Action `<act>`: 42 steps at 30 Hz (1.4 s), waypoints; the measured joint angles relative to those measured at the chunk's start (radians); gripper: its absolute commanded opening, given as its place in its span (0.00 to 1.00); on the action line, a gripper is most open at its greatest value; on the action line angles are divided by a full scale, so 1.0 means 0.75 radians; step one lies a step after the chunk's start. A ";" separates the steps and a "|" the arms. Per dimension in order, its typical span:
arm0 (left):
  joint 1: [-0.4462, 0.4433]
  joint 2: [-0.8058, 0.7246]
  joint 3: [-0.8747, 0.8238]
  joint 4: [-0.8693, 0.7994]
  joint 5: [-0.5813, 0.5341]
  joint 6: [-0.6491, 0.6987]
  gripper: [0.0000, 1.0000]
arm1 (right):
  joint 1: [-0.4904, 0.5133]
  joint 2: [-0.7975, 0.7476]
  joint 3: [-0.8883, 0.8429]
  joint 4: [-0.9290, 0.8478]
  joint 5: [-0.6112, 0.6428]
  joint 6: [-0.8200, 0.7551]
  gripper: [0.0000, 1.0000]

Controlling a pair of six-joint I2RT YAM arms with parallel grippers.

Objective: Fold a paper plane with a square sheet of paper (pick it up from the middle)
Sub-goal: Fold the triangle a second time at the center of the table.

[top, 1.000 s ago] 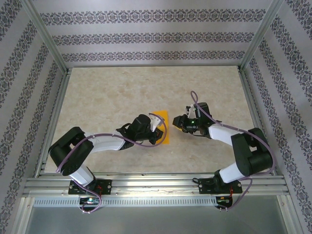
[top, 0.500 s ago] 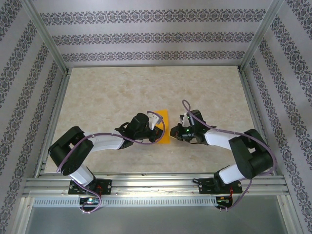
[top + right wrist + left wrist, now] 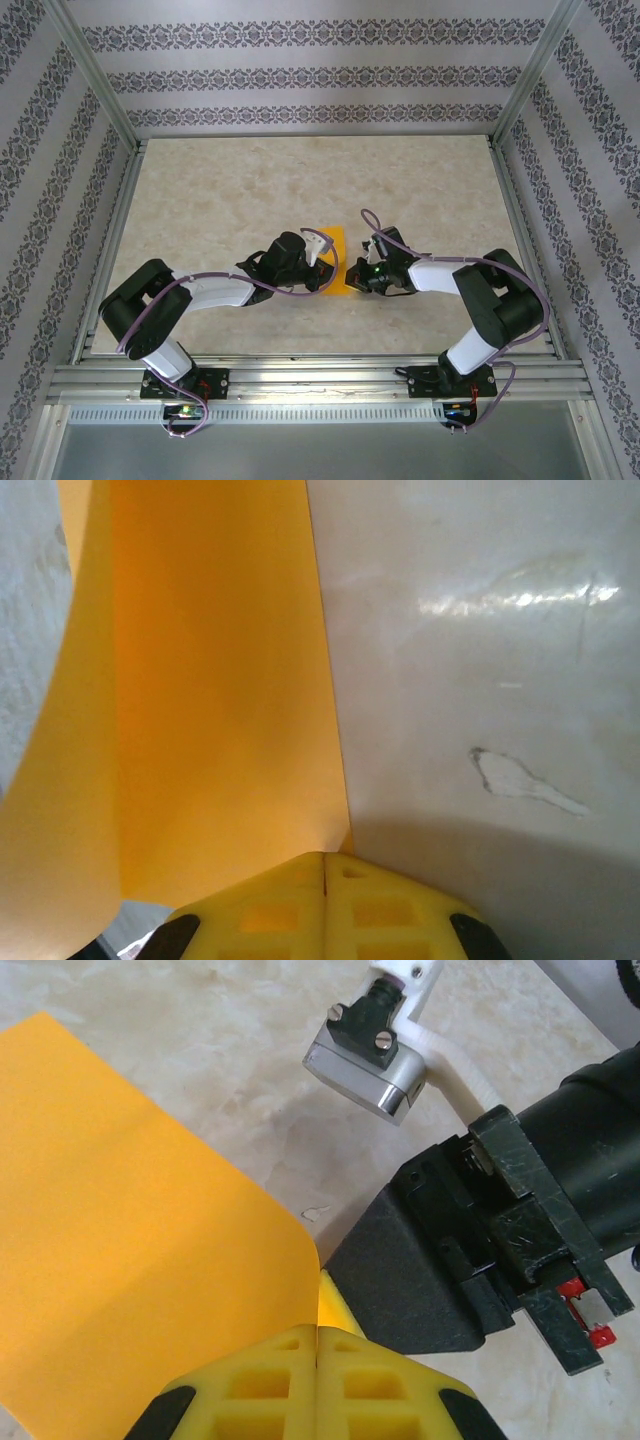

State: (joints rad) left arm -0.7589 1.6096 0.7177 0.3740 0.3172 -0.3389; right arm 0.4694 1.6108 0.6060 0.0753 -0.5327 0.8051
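Note:
The square sheet of paper (image 3: 333, 240) is bright orange and lies mid-table as a narrow upright strip between both grippers. My left gripper (image 3: 322, 264) sits on its left side. In the left wrist view the yellow jaws (image 3: 317, 1336) are shut, with the curved edge of the sheet (image 3: 130, 1210) running into their seam. My right gripper (image 3: 350, 277) meets the sheet's right edge. Its jaws (image 3: 325, 860) are shut, and the sheet (image 3: 220, 700) rises from the seam, with a second layer bending away on the left. The right gripper's black body (image 3: 430, 1260) almost touches the left fingertips.
The beige marble-pattern table (image 3: 250, 190) has a metal frame rail (image 3: 320, 375) along the near edge and patterned walls around it. A small white scuff (image 3: 520, 780) marks the tabletop right of the sheet. Cables loop over both arms.
The right arm has swung left to the sheet's right edge and its jaws have gone from partly open to shut. The left arm and the sheet have stayed put.

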 measured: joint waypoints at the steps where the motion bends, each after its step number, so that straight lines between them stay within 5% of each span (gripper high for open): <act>1: 0.003 0.005 0.000 0.000 -0.003 -0.007 0.00 | 0.000 0.003 0.014 -0.024 0.008 -0.013 0.00; 16: 0.095 0.151 -0.005 0.007 -0.015 -0.128 0.00 | 0.017 0.008 0.143 -0.286 0.137 -0.176 0.00; 42: 0.098 0.182 -0.027 0.081 -0.015 -0.154 0.00 | 0.070 0.126 0.248 -0.294 0.021 -0.166 0.00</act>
State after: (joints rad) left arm -0.6853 1.7462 0.6975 0.4347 0.3058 -0.4545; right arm 0.5217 1.7054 0.7921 -0.1452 -0.5167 0.6807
